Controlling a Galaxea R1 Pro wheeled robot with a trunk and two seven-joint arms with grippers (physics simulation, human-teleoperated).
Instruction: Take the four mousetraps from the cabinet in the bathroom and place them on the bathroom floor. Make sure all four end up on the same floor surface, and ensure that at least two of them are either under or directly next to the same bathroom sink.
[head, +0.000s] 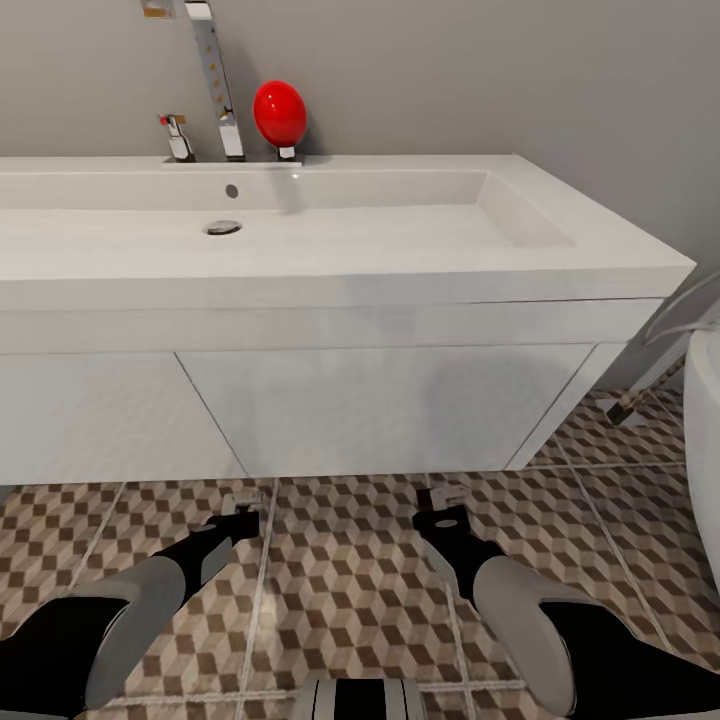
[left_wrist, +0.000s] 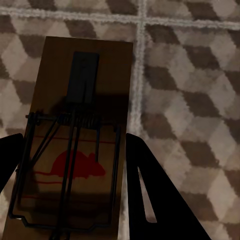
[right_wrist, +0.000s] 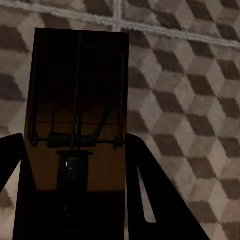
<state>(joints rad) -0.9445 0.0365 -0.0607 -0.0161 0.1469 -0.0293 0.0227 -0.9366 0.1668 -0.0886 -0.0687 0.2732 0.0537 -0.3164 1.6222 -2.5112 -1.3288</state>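
I face the sink (head: 300, 235), a long white basin on a white vanity with a chrome tap (head: 218, 80) and a red egg-shaped thing (head: 280, 113) beside the tap on its back ledge. Both my arms reach down over the cube-patterned floor (head: 350, 590) just in front of the vanity. My left gripper (left_wrist: 75, 200) is clenched on a mousetrap (left_wrist: 80, 135), a brown board with a wire spring and a red mouse print, held between my dark fingers (left_wrist: 150, 195) above the tiles. My right gripper (right_wrist: 75, 200) grasps a second mousetrap (right_wrist: 77, 110) the same way, its board shadowed, over the floor (right_wrist: 190, 115) near a grout line.
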